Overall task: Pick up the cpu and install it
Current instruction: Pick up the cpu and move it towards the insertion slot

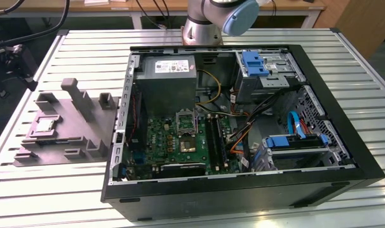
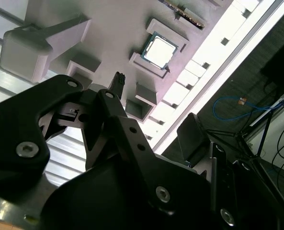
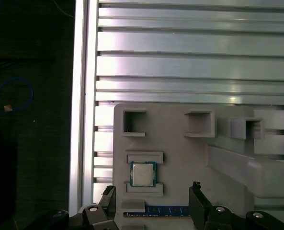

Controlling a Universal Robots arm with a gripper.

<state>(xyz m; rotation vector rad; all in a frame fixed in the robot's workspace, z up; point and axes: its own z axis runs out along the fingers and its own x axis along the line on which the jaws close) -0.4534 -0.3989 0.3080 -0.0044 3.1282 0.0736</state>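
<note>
Tool: the gripper (image 3: 151,192) is hanging over the grey tray (image 3: 180,143). Its two fingers (image 3: 108,195) are standing spread apart, with nothing pinched between them.
Chip: the cpu (image 3: 143,174) is lying flat, metal top up, in its own square pocket of the tray. It is also showing in the second wrist view (image 2: 159,51).
Bearing: the cpu is sitting below the gripper and just ahead of the fingertips, close to the middle of the gap between them, and is touching neither finger.
Axis: being square, the cpu has no long axis. Its edges are running square to the line joining the two fingertips.
Pocket: raised lips are hugging the near and far edges of the cpu, so the two edges facing the fingers are, by my judgement, lying free.
Neighbour: a blue strip (image 3: 156,210) is lying in the tray between the fingers, nearer to them than the cpu.
Progress: the cpu is not yet being gripped, and the open computer case (image 1: 211,199) is standing beside the tray.
</note>
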